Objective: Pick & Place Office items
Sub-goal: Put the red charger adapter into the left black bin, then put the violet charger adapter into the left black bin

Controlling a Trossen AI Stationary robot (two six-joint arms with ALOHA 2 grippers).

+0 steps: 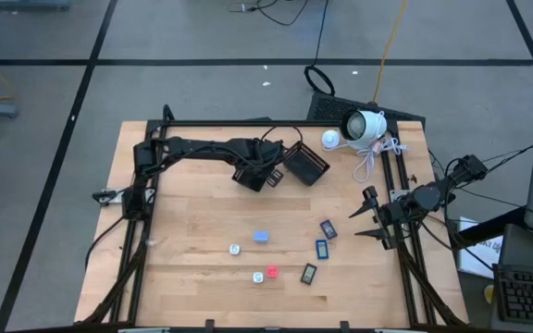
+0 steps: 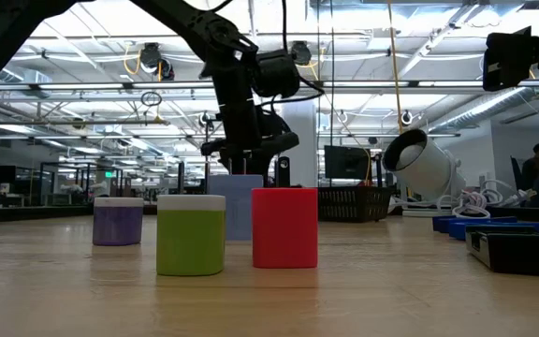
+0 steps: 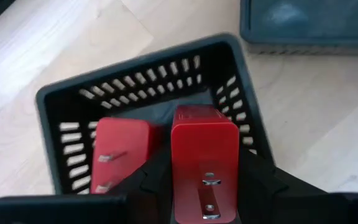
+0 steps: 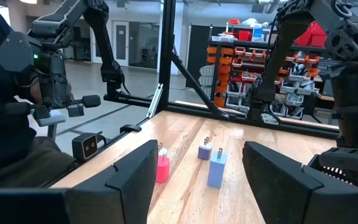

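Nearest, loose office items like the pale blue block (image 1: 262,237) sit on the desk (image 1: 192,213). Right pincer (image 1: 370,215) waits spread at the edge. Farther back, left pincer (image 3: 205,186) pinches a red block (image 3: 204,158) over the basket (image 3: 61,124), probably for dropping in.

You have a red block (image 3: 204,163) upright between the left gripper's fingers, over a black basket (image 3: 64,124), its two metal prongs facing the wrist camera. A second red block (image 3: 118,155) already lies in that basket, just beside it. On the table you see a pale blue block (image 1: 262,237), a red block (image 1: 271,272), two small white bits (image 1: 235,249) and (image 1: 258,276), and three dark blue-faced rectangles (image 1: 328,228), (image 1: 321,248), (image 1: 308,273).
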